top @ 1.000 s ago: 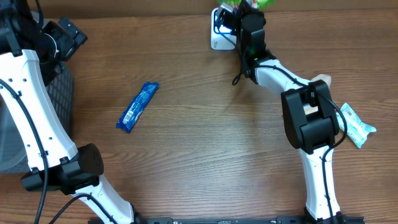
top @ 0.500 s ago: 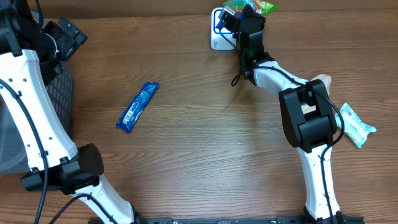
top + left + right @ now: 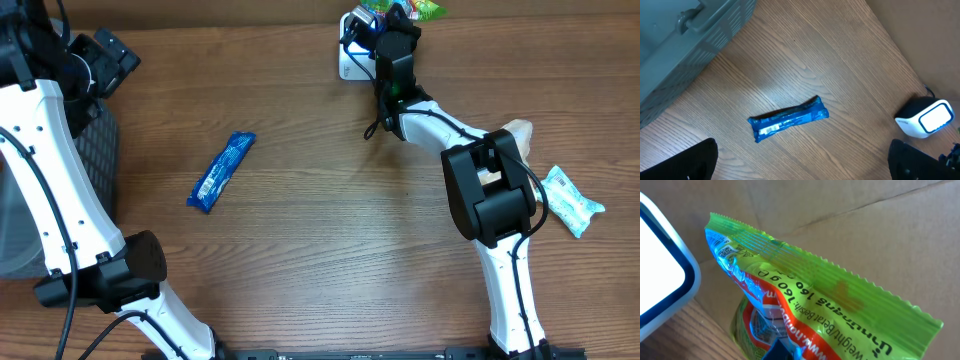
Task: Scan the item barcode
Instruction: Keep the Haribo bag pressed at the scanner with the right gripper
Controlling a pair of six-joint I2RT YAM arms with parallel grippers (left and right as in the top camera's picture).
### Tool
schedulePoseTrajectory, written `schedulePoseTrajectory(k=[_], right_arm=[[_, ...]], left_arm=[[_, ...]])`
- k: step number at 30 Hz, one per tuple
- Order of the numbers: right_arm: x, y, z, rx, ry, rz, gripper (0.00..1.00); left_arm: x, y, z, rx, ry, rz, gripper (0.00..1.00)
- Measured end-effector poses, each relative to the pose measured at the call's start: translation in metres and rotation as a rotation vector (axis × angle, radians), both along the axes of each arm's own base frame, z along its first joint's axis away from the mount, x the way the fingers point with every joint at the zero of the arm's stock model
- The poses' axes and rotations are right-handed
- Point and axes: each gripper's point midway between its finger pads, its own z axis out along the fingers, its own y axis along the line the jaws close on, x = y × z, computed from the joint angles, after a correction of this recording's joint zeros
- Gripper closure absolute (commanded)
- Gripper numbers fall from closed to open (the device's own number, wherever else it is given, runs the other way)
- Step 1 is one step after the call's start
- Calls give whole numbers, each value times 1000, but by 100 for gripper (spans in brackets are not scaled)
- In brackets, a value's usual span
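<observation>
Firmly, right tool (image 3: 389, 24) grips green packet (image 3: 810, 287) beside scanner (image 3: 657, 280), crimped end pointing away from it; left tool (image 3: 802, 162) gapes.

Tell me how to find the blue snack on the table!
On the wooden table, look at the left half, just right of the grey basket. A long, thin packet lies there flat and slanted, with nothing touching it. It is the only blue one: the other two are a pale mint packet at the right edge and a bright green packet up by the white scanner.
</observation>
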Motion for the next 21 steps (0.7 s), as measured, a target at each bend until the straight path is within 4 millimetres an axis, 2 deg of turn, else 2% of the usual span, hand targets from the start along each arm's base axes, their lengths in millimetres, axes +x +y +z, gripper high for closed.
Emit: schedulePoseTrajectory(k=[8,17,21], right_arm=[[-7,-8,-25,-60,128,-51,96],[-13,-6,-22,-52,122,-95,96],[-16,-2,-12,-49,114,-96,96]], left_arm=[[0,0,0,0,0,0,0],[0,0,0,0,0,0,0],[0,0,0,0,0,0,0]])
